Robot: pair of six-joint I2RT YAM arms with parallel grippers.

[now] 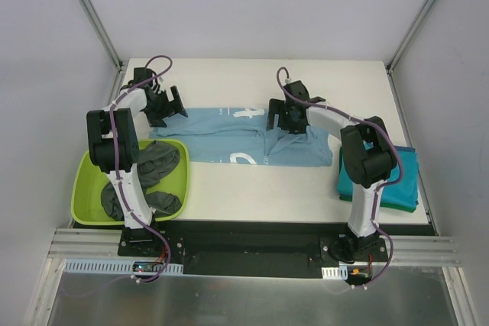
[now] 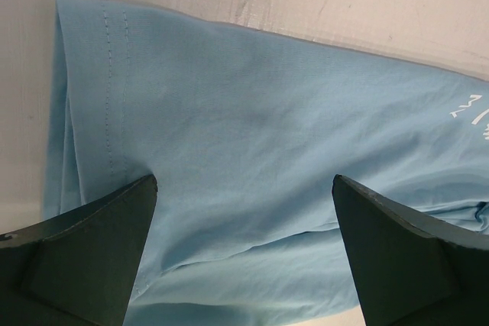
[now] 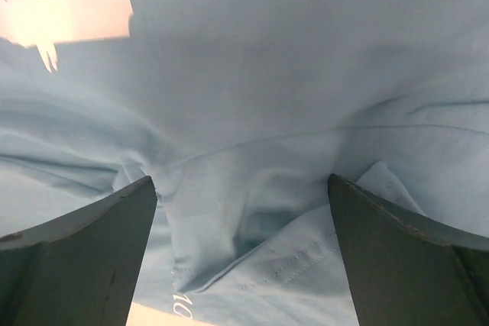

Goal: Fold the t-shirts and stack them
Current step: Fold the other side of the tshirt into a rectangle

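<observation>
Two tools over one garment. Left tool [image 1: 164, 104] and right tool [image 1: 281, 116] both spread wide, nothing pinched between the fingers. Contact with the cloth not resolvable from either wrist view.

Landmark: light blue t-shirt [image 1: 229, 143], flat on the tabletop [image 1: 252, 188], already narrowed to a long band. Long axis left–right, across the front of both arms.

Left tool above the band's left end, stitched hem edge just left of its fingers in the wrist view. Right tool above the band, right of its middle, over a puckered seam and a loose flap. Band's right end out past that tool.

Teal t-shirt [image 1: 405, 181] folded, just off the band's right end, on the near side. Dark grey t-shirts [image 1: 157, 166] heaped in the lime-green tub [image 1: 84, 188], just off the band's left end, near side.

Judged: end-over-end fold along the long axis not yet made. Left end nearer the left arm, right end nearer the right arm. Cloth directly beneath each tool, so a straight drop to pinch. Risks: pucker under the right tool carried into the fold, or only the top layer caught.
</observation>
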